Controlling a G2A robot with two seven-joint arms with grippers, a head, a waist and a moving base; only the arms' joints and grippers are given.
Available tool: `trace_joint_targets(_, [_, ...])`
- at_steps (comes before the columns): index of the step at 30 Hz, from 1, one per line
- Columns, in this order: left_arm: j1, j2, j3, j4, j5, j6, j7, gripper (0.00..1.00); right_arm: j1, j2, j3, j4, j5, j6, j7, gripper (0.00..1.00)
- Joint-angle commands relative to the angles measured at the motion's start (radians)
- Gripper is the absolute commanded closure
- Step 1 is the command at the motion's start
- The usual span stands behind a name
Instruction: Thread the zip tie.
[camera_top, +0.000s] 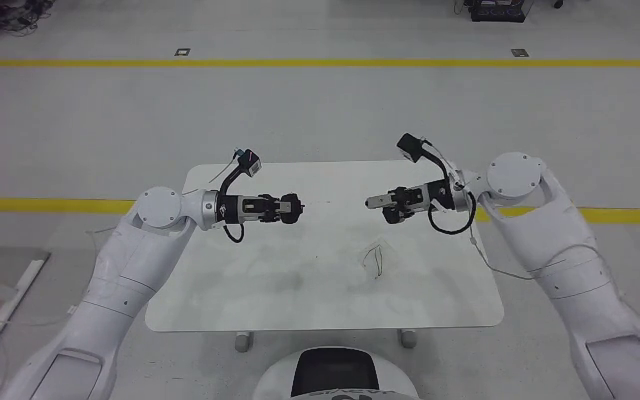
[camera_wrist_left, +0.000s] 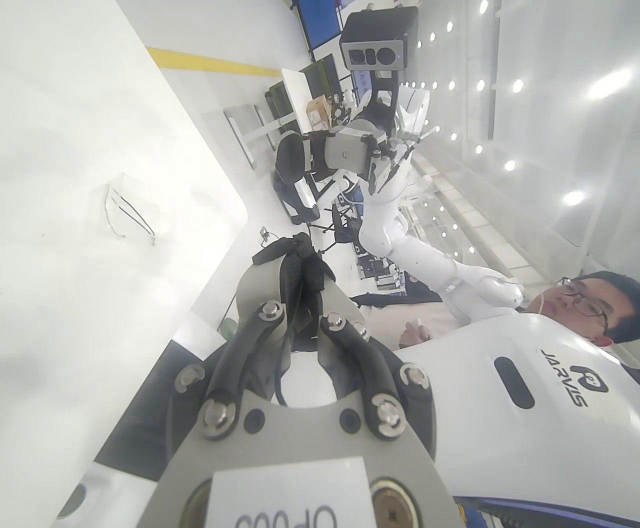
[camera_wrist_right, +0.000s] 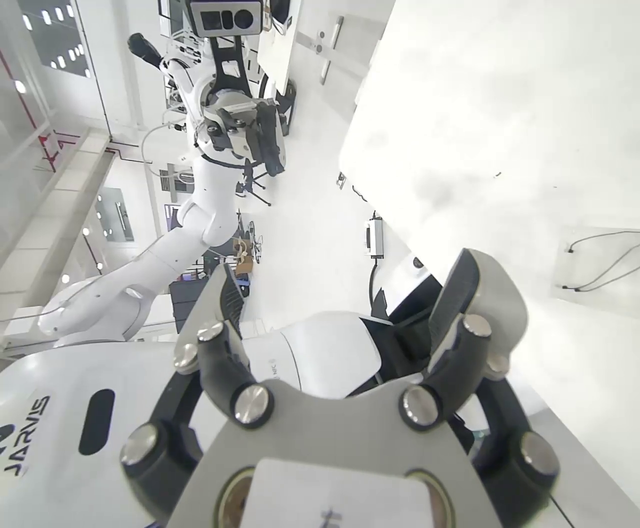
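While the left claw (camera_wrist_left: 296, 257) is closed, right claw (camera_wrist_right: 345, 274) gapes.

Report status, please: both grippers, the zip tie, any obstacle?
Left gripper shut, right gripper open, both above table. Zip tie lies on table, untouched. Nothing blocks it.

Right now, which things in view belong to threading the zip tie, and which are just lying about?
For the job: zip ties lying on the table; left gripper, shut; right gripper, open.
Lying about: small dark speck on the table.
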Motion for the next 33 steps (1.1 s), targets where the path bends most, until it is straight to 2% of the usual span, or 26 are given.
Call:
trace_joint_targets(1, [0.0,0.0,0.0,0.0,0.0,0.0,0.0,1.0,0.005,-0.001,-0.013,-0.013,-0.047,0.018,-0.021,0.0])
trace_joint_targets(5, [0.0,0.0,0.0,0.0,0.0,0.0,0.0,1.0,0.058,-0.013,-0.068,0.011,-0.129,0.077,-0.052,0.0])
trace_joint_targets(11, [0.0,0.0,0.0,0.0,0.0,0.0,0.0,1.0,0.141,-0.047,-0.202,0.103,-0.27,0.165,-0.067,0.0])
trace_joint_targets(14, [0.0,0.0,0.0,0.0,0.0,0.0,0.0,1.0,0.159,-0.064,-0.244,0.149,-0.274,0.178,-0.064,0.0])
trace_joint_targets(17, [0.0,0.0,0.0,0.0,0.0,0.0,0.0,1.0,0.176,-0.075,-0.287,0.185,-0.325,0.205,-0.056,0.0])
trace_joint_targets(21, [0.0,0.0,0.0,0.0,0.0,0.0,0.0,1.0,0.181,-0.087,-0.319,0.223,-0.338,0.207,-0.046,0.0])
trace_joint_targets(23, [0.0,0.0,0.0,0.0,0.0,0.0,0.0,1.0,0.174,-0.092,-0.309,0.238,-0.273,0.163,-0.04,0.0])
trace_joint_targets(33, [0.0,0.0,0.0,0.0,0.0,0.0,0.0,1.0,0.174,-0.092,-0.309,0.238,-0.273,0.163,-0.04,0.0])
